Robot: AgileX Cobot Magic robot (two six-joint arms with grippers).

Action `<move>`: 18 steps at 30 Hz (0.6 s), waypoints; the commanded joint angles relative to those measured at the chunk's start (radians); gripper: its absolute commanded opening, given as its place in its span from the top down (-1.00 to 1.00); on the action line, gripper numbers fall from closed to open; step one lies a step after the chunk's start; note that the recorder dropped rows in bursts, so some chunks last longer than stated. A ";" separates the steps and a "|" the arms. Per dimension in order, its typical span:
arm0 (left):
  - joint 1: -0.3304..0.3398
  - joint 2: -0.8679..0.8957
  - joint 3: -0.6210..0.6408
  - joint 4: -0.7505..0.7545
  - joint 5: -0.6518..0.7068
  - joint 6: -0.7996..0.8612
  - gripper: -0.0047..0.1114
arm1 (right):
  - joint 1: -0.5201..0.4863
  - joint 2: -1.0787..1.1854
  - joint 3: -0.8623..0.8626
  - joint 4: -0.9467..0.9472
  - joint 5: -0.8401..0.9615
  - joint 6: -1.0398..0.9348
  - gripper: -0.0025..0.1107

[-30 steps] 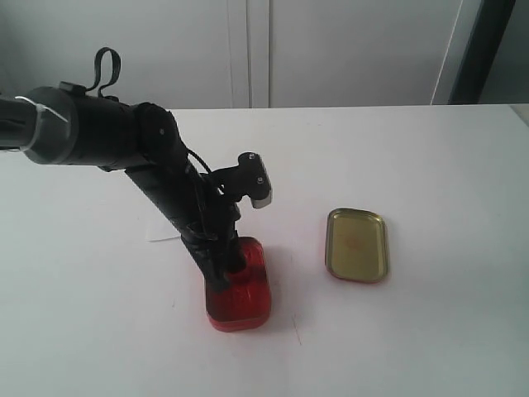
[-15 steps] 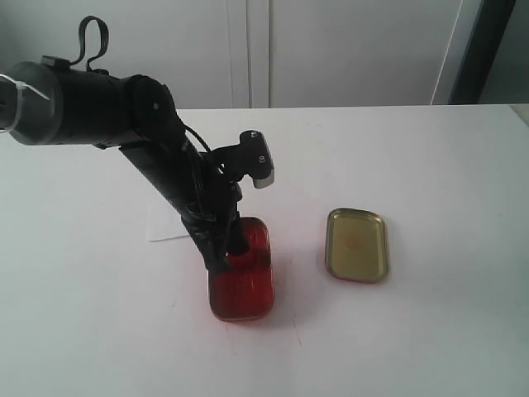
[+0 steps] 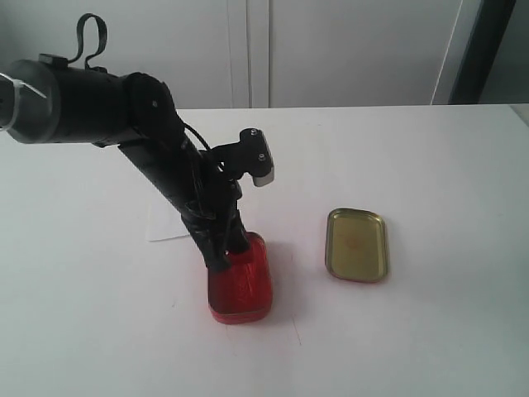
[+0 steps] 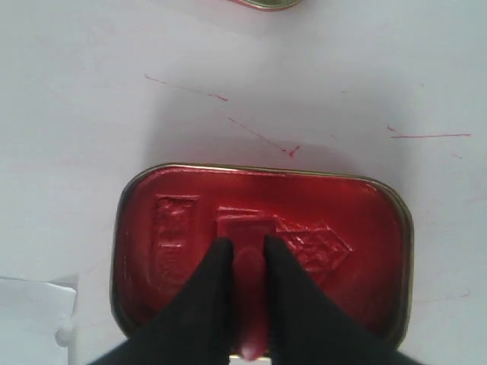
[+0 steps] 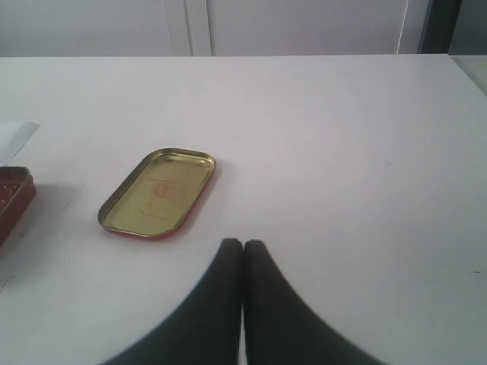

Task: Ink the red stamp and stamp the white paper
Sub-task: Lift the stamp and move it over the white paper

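My left gripper is shut on the red stamp, holding its handle between the black fingers. The stamp's square base is in the air over the inked surface of the oblong red ink-pad tin. In the exterior view the left gripper stands over that ink-pad tin. The white paper lies behind the left arm, partly hidden; a corner of the paper shows in the left wrist view. My right gripper is shut on nothing above bare tabletop and is out of the exterior view.
The tin's gold lid lies open side up to the right of the tin, the same lid lying ahead of the right gripper. Thin red ink streaks mark the white table beyond the tin.
The left arm has risen a little with the stamp still in its jaws. The ink-pad tin shifted slightly on the table under it.
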 commanded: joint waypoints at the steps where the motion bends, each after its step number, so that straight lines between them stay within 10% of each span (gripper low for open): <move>1: 0.025 -0.024 -0.025 -0.012 0.024 -0.023 0.92 | -0.006 -0.005 0.006 0.000 -0.014 -0.002 0.96; 18: 0.239 -0.018 -0.079 -0.011 -0.063 -0.021 0.92 | -0.006 -0.005 0.006 0.000 -0.014 -0.002 0.96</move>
